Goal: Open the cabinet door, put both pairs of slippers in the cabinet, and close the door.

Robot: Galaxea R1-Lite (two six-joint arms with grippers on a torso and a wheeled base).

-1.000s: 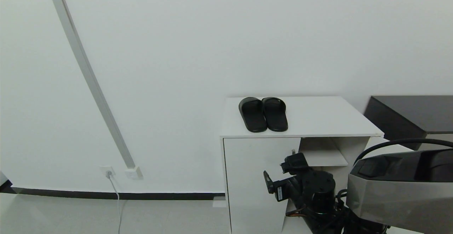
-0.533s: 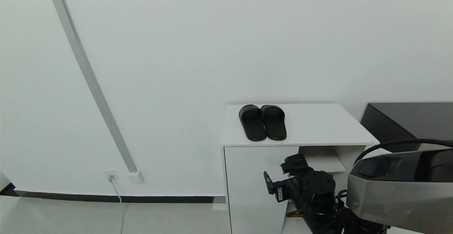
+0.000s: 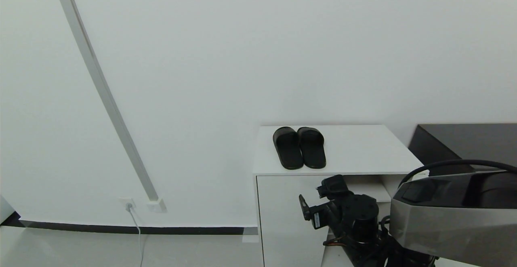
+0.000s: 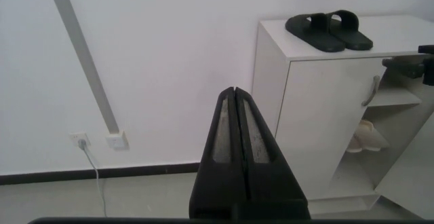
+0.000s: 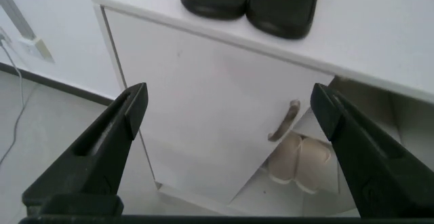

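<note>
My left gripper [image 4: 234, 92] has its fingers pressed flat together on nothing. It hangs out over bare floor [image 3: 121, 247] to the left of the cabinet [image 3: 363, 150], well apart from the cabinet's side wall. My right gripper [image 5: 229, 95] is spread wide with nothing between the fingers, and it faces the door [image 5: 203, 108] without touching it. The door lies flush with the cabinet front, its handle [image 5: 285, 121] beside the open compartment. In the open compartment the beige slippers [image 5: 302, 159] sit side by side on a lower shelf [image 4: 397, 98]. The black slippers [image 3: 299, 147] lie as a touching pair on the left part of the cabinet top, toes toward the wall, and the right part of the top is bare. To the cabinet's left there is wide room along the wall [image 3: 242, 57], broken only by a slanted conduit [image 3: 101, 89] and a socket [image 3: 128, 204] with its cord near the floor. To the right a dark table [image 3: 464, 137] crowds in near the cabinet's corner. Compared with a second ago the whole head view has slid, so my camera has moved: the cabinet sits lower in the picture, and the inner shelf still shows below its front lip. The black slippers keep their place on the top.
</note>
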